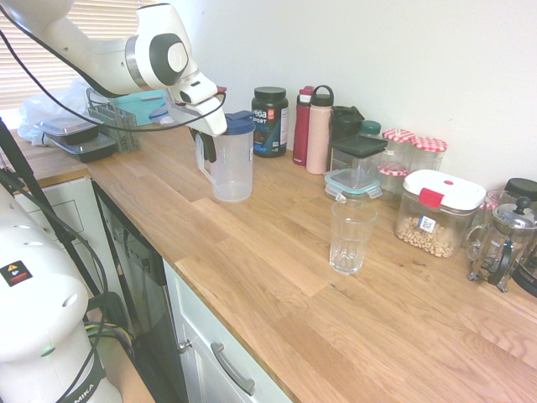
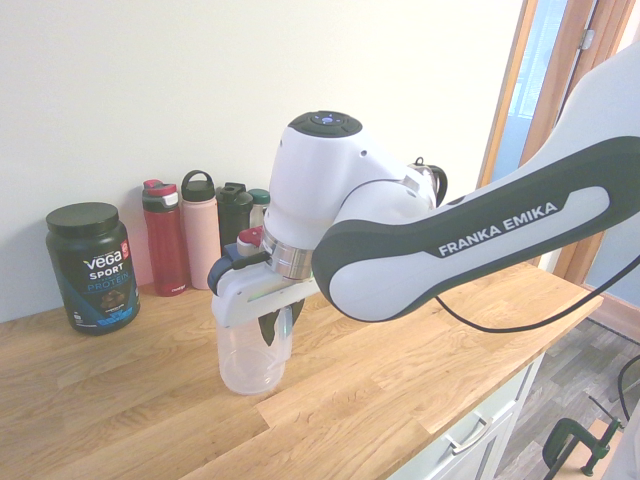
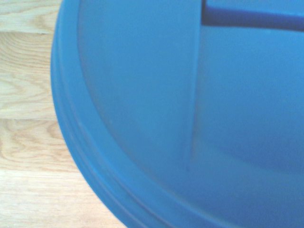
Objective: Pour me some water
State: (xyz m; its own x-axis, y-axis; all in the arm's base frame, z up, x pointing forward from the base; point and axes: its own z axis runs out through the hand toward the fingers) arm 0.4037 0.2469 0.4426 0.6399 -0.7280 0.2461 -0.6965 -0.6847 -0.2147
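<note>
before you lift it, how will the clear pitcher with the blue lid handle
The pitcher looks like rigid plastic, so it should hold its shape. Tall and narrow, it might tip if nudged high. Its side handle could let it swing off-centre when lifted.

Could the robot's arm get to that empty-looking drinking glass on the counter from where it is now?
Probably yes: the glass stands upright with bare counter between it and the pitcher. But the gripper is at the pitcher's handle, so it would likely need to leave that first.

Clear pitcher, blue-lidded, stands upright around mid-depth on the worktop; clear glass, upright, mid-worktop.
</note>
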